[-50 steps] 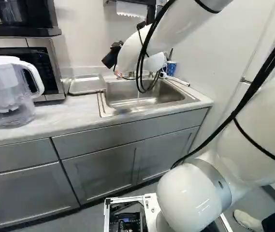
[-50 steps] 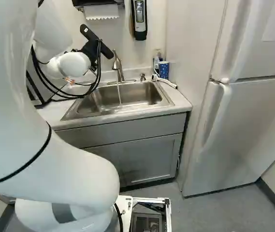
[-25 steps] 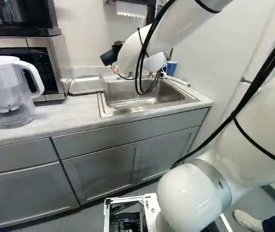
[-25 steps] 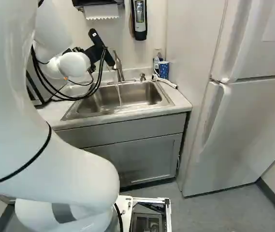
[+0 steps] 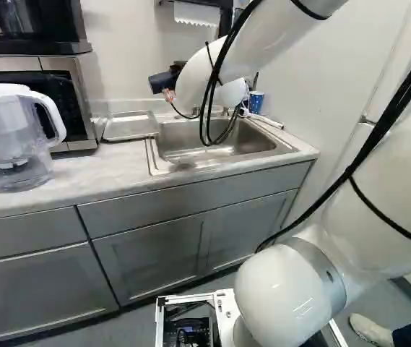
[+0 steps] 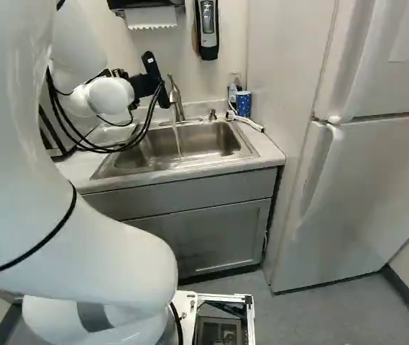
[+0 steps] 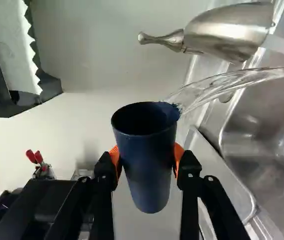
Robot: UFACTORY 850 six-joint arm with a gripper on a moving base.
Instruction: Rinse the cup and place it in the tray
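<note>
Gripper (image 7: 146, 158), black, two-fingered, orange-padded: closed on a tapered dark blue cup (image 7: 149, 172), one pad against each side. Cup is up off every surface, by the sink's rear edge, looks tipped nearly onto its side; mouth uncovered.

Next out: clear running water (image 7: 221, 87), at the cup's rim. Cannot tell whether it only strikes there or also spills from inside. Beyond it, rectangular stainless-steel sink (image 6: 182, 140), stream landing in its basin. Shallow metal tray (image 5: 129, 126) sits beside the sink on the pale counter (image 5: 89, 165). Brushed-metal faucet (image 6: 176, 100) stands at the back.

Step in hand, judged: rinsing, under way. Method: keep grip firm but no harder, as a thin wall might squash. Turn the wrist slowly so water reaches inner wall and whole rim; then mouth down over the basin to drain. Hold clear of faucet metal; slack black cables (image 6: 145, 129) near the wrist could snag. Risks: spray on counter, wet cup slipping. Tray only after dripping slows; lower level, release gently.
</note>
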